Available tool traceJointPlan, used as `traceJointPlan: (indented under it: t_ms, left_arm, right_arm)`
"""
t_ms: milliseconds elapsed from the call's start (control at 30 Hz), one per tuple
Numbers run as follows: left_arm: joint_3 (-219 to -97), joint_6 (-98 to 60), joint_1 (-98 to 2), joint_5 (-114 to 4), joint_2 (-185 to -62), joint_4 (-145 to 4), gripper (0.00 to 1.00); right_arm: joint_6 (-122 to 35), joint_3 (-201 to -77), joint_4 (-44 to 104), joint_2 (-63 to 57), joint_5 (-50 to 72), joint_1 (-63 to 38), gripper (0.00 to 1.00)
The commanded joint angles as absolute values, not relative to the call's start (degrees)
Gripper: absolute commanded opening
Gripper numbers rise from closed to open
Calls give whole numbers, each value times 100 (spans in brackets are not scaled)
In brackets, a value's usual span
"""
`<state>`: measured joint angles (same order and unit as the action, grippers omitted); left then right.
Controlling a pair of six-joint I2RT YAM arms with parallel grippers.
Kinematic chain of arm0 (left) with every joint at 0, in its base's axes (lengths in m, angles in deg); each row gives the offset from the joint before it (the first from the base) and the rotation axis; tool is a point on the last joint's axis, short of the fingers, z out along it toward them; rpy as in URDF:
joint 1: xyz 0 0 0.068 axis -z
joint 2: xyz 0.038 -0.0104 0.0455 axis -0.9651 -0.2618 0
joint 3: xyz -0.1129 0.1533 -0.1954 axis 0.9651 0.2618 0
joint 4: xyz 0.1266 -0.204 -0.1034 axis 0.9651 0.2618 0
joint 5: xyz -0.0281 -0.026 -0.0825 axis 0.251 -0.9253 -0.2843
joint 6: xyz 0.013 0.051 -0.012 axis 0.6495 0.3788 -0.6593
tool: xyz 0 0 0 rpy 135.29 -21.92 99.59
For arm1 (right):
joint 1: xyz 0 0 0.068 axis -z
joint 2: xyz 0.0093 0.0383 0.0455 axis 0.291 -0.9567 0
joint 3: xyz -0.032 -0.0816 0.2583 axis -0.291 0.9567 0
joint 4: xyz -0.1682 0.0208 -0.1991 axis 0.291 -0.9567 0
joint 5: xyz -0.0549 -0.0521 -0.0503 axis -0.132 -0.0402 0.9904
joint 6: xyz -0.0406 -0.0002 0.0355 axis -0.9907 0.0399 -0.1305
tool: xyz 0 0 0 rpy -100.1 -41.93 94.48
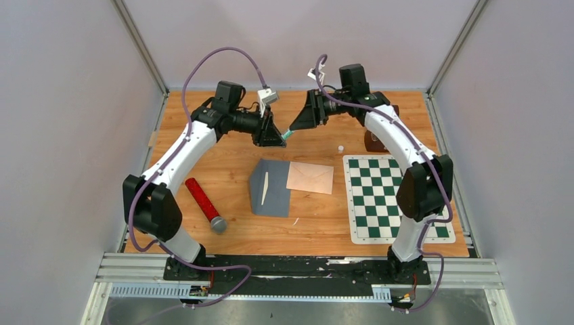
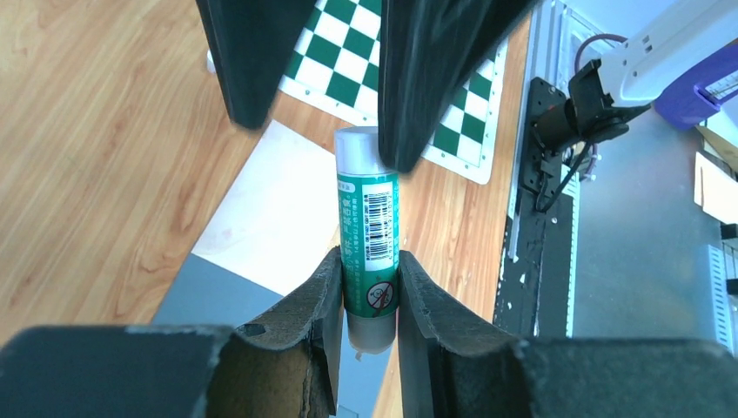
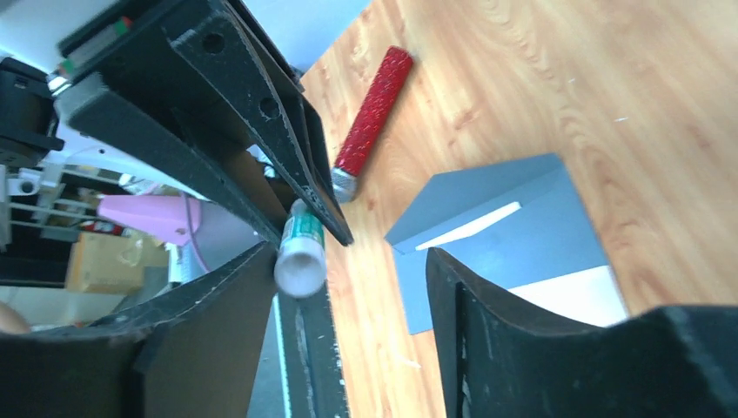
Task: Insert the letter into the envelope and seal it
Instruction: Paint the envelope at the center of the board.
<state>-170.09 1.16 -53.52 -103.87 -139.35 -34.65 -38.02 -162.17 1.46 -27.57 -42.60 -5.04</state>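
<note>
A blue-grey envelope (image 1: pixel 271 189) (image 2: pixel 218 296) (image 3: pixel 513 235) lies flat mid-table. The pale letter (image 1: pixel 310 178) (image 2: pixel 278 209) (image 3: pixel 583 296) sticks out of its right side. High above the table's far half, my left gripper (image 1: pixel 274 137) (image 2: pixel 369 261) is shut on a green glue stick (image 1: pixel 287 135) (image 2: pixel 369 218) (image 3: pixel 300 248). The stick's grey end points at my right gripper (image 1: pixel 298 124) (image 3: pixel 348 257). That gripper is open, its jaws set either side of the grey end. The end lies close to one finger (image 2: pixel 426 78).
A red cylinder with a grey end (image 1: pixel 203 200) (image 3: pixel 374 109) lies left of the envelope. On the right lies a green-and-white chequered mat (image 1: pixel 392 196) (image 2: pixel 348 61). A small white piece (image 1: pixel 340 147) and a brown object (image 1: pixel 371 141) sit beyond the mat.
</note>
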Motion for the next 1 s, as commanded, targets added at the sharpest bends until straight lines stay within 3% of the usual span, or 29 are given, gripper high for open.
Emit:
traceJointPlan:
  t_ms: [0, 333, 600, 967]
  left_arm:
    - [-17146, 558, -5346, -10666, -13886, -2952, 0]
    - [-17253, 930, -5347, -10792, -14048, -2624, 0]
    - [-17343, 1731, -5346, -10759, -14032, -2322, 0]
    - [-17272, 2050, -5346, -10686, -13926, -2320, 0]
  right_arm:
    - [-4959, -16732, -290, -2322, -4112, -98, 66]
    - [-7413, -16633, -1241, -2046, -4259, -314, 65]
    - [-6343, -17180, -1639, -2721, -4832, -429, 66]
    - [-6097, -17193, -1514, -2968, -4731, -781, 61]
